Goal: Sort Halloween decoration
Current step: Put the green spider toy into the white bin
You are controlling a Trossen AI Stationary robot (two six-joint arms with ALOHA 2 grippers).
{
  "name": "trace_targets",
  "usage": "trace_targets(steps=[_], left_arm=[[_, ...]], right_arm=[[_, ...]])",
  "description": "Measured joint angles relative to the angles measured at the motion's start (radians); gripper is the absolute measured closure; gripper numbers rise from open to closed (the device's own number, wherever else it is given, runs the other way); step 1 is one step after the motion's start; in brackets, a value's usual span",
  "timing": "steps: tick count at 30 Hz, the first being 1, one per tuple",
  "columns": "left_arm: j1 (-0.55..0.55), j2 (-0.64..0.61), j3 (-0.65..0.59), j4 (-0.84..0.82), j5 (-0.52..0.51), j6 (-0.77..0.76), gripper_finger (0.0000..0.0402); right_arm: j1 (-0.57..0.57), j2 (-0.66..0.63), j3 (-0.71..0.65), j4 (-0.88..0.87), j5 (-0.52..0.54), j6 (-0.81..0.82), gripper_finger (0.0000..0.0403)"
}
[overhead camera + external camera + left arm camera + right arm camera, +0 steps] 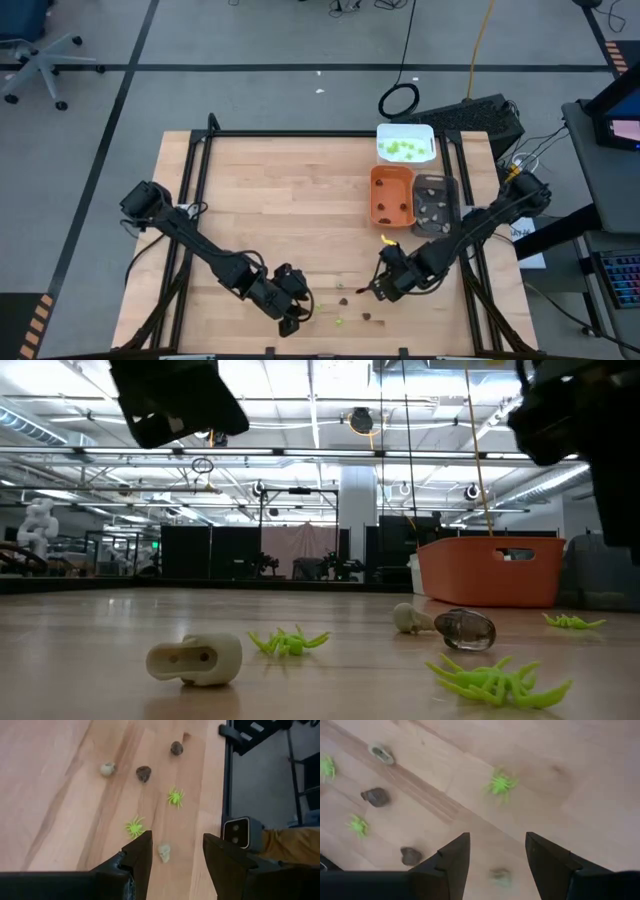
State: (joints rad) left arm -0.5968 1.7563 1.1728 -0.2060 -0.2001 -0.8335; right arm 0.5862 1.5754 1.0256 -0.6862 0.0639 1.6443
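Clearly tiny, light plastic pieces: lime-green spiders (175, 797), dark brown lumps (143, 773), pale beige skull-like bits (164, 852), scattered on wooden counter (270, 200) near front edge. Spiders' thin legs look bendy, lumps rigid, may skid; pinch across body. Left gripper (175, 857) jaws apart, empty, over beige bit. Right gripper (497, 857) jaws apart, empty, above another piece.

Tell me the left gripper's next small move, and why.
Probably straight down, then close. The left gripper is open and empty, and a pale skull piece lies on the table between its fingers, with a green spider just beyond it.
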Motion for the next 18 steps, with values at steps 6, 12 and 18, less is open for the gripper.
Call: trace_targets(steps=[6, 12, 18], left_arm=[[-0.01, 0.008, 0.0, 0.006, -0.002, -0.049, 0.0226], [-0.032, 0.008, 0.0, 0.019, -0.003, -0.168, 0.0226], [-0.067, 0.008, 0.006, 0.048, -0.017, -0.209, 0.0226]], right_arm=[[-0.022, 0.064, 0.0, 0.026, -0.016, 0.018, 0.0227], [-0.05, 0.096, 0.0, 0.032, 0.026, 0.0, 0.0227], [-0.08, 0.138, 0.0, 0.04, 0.006, -0.058, 0.0228]])
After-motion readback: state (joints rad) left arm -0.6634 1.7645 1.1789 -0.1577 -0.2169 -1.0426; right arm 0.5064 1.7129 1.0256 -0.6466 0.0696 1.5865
